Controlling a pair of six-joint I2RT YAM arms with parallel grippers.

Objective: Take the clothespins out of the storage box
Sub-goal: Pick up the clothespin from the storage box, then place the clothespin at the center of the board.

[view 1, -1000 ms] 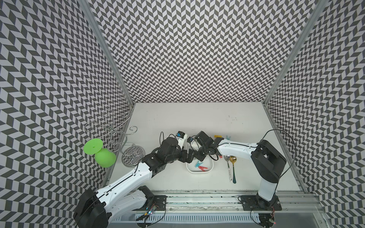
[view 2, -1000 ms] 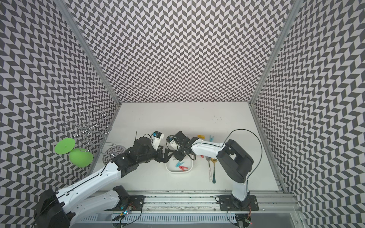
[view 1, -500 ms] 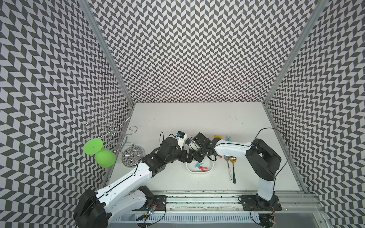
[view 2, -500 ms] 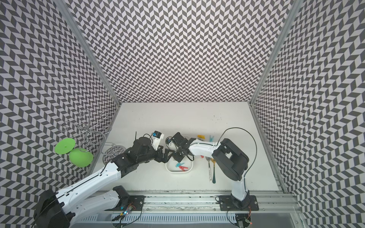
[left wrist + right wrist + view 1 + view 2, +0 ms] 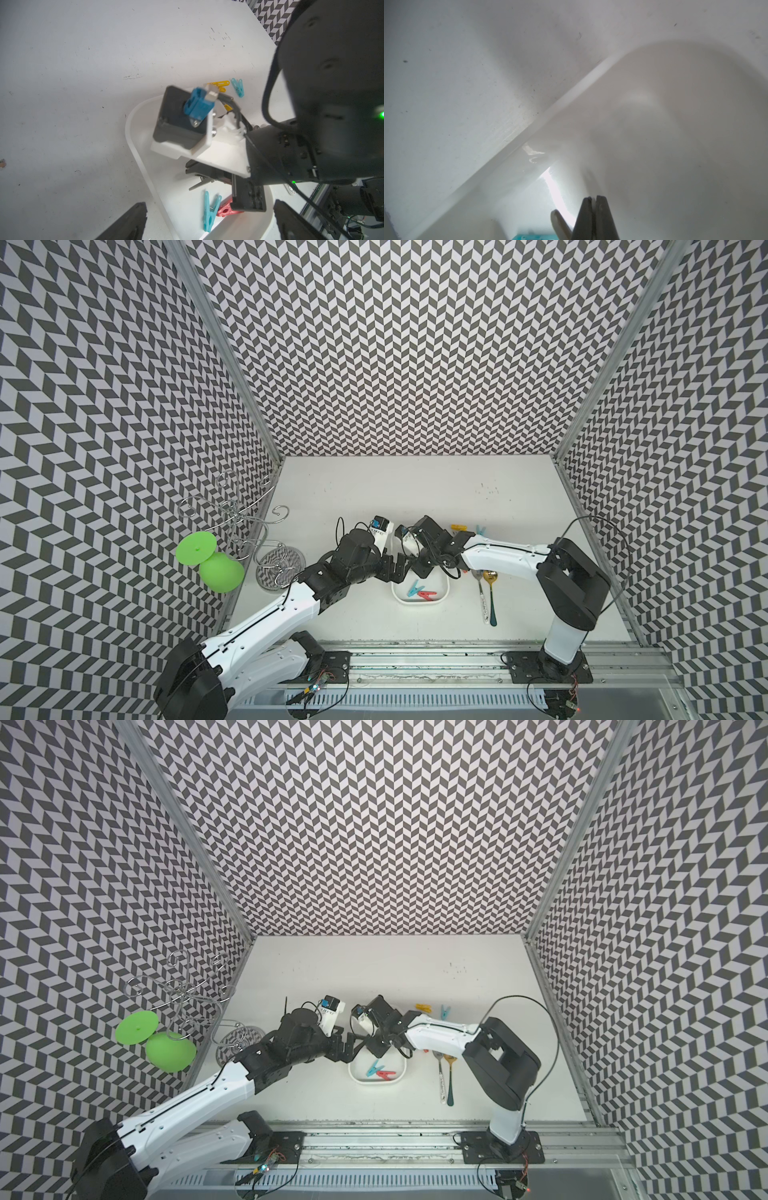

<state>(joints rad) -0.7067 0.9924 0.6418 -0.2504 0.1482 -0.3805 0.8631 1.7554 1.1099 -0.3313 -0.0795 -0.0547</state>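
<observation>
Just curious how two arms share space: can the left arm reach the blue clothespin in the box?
Probably yes: the blue clothespin lies uncovered before the open left gripper, though the right gripper crowds it.

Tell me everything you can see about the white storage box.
The storage box is a shallow white tray, smooth glossy plastic by its look, with rounded corners and a raised rim. It sits flat and open-topped on the table. A light blue clothespin and a red clothespin lie together inside, in its near end. The right gripper reaches down into its far end, jaws shut.
</observation>
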